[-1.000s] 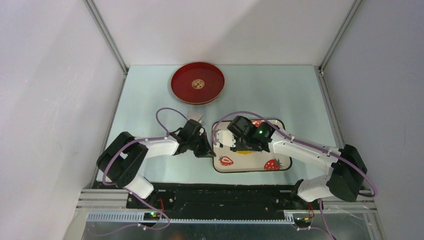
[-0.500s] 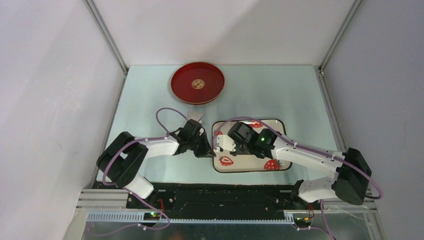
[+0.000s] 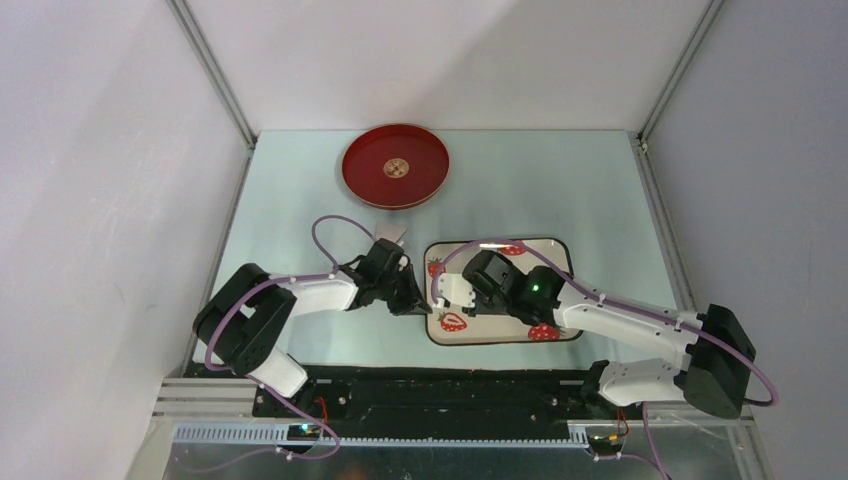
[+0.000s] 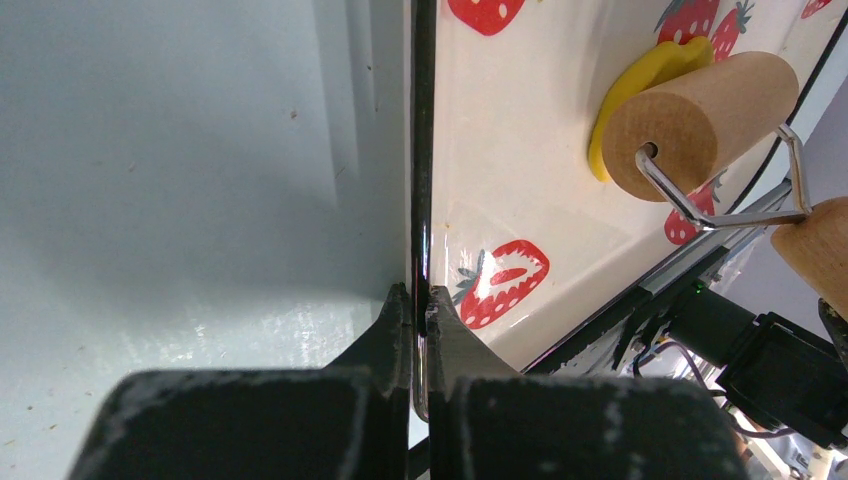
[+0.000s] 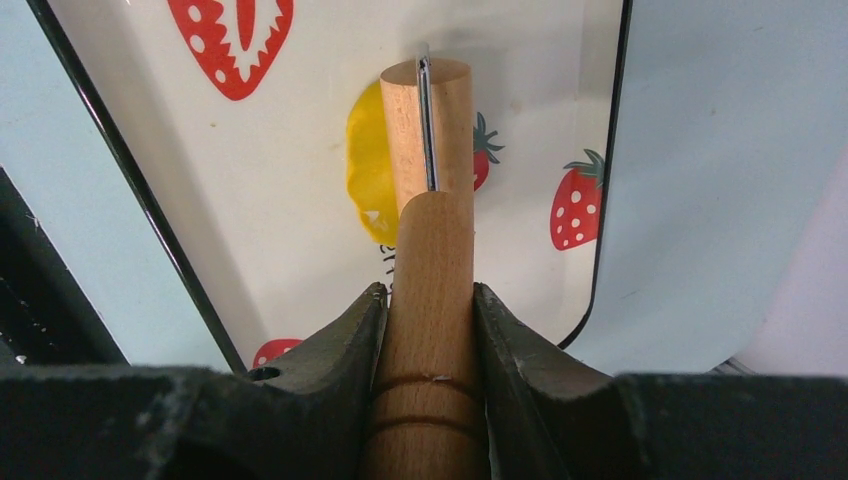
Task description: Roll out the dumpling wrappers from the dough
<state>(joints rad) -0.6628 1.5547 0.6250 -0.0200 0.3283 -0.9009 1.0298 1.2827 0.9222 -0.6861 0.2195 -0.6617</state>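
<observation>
Where end effector [image 5: 427, 295] points: dough [image 5: 365, 170] (flattened).

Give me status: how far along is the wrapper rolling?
Done: the left fingers are shut on the rim of the white strawberry-print tray, steadying it, and the bright-yellow dough patch is partly flattened. In hand: the right fingers grip the handle of the wooden roller, its drum lying on the dough. Left: no smooth round wrapper shows yet.

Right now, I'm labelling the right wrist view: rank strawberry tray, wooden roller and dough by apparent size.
1. strawberry tray
2. wooden roller, though nearness to the camera enlarges it
3. dough, partly hidden behind it
</observation>
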